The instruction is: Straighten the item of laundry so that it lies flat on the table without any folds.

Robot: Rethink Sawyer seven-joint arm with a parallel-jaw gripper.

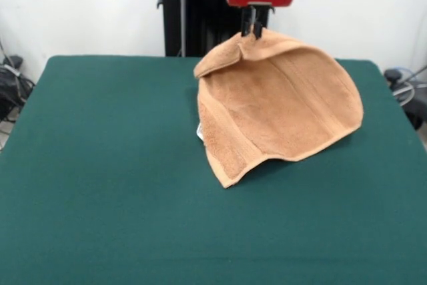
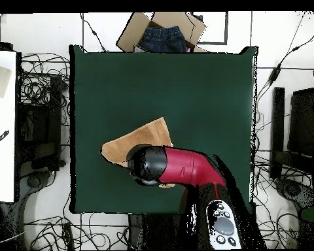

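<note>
Jaws (image 1: 252, 29) pinch the towel (image 1: 280, 108), lifting it tentlike above the table (image 1: 100, 165); nothing obstructs.

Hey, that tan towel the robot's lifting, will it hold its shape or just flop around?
Probably floppy: the towel hangs in a curved drape from the tool, its lower edge on the table. Likely light, since one pinched spot holds it. The terry looks grippy, so sliding seems unlikely.

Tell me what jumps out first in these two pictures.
The tan towel stands out most: the gripper holds it up by one edge near the far side of the green table, so it hangs in a curved, tent-like shape with its lower corners resting on the felt. From overhead, the red arm covers much of the towel. A cardboard box holding jeans sits beyond the table's edge.
</note>
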